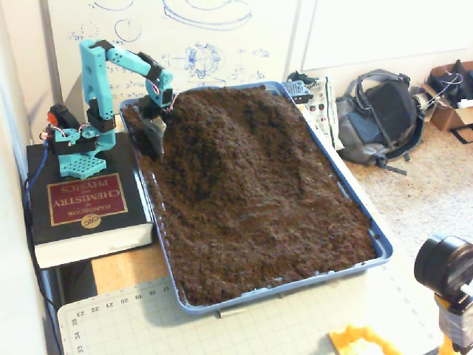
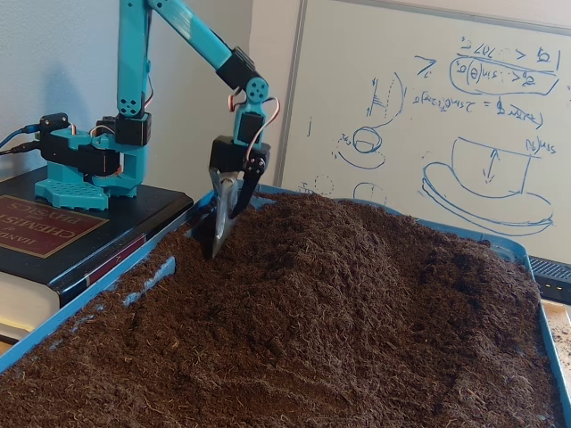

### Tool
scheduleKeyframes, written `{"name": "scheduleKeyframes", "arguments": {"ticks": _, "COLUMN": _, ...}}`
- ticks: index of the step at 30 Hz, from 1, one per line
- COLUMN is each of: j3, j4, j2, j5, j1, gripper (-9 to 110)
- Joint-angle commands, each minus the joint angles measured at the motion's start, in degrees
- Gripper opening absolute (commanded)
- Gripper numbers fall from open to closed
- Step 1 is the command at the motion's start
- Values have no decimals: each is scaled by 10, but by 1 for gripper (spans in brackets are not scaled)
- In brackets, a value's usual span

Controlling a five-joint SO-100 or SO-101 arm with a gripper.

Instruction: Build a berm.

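- The turquoise arm's gripper (image 2: 217, 239) points down into the loose dark brown soil beside the near-left wall of the shallow blue plastic tray (image 1: 378, 244); in the high fixed view the gripper (image 1: 153, 140) sits at the tray's upper-left corner
- Its grey scoop-like finger (image 2: 225, 214) touches the soil at its tip; the jaws look nearly closed, though whether they clamp anything I cannot tell
- The berm (image 2: 357, 259), a raised ridge of brown soil, fills the tray's middle just beside the gripper, and shows from above too (image 1: 229, 137)
- The arm's base stands on a thick black chemistry handbook (image 1: 81, 203) left of the tray
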Motion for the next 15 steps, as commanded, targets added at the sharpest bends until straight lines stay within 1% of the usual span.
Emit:
{"name": "scheduleKeyframes", "arguments": {"ticks": 1, "j3": -11, "j4": -69, "j2": -45, "j5": 3, "j1": 2, "gripper": 1}}
{"name": "scheduleKeyframes", "arguments": {"ticks": 9, "j3": -33, "j4": -227, "j2": -88, "j5": 2, "j1": 1, "gripper": 0}}
{"name": "scheduleKeyframes", "arguments": {"ticks": 11, "j3": -61, "j4": -243, "j2": -83, "j5": 4, "j1": 2, "gripper": 0}}
{"name": "scheduleKeyframes", "arguments": {"ticks": 15, "j3": -108, "j4": -238, "j2": -81, "j5": 5, "j1": 7, "gripper": 0}}
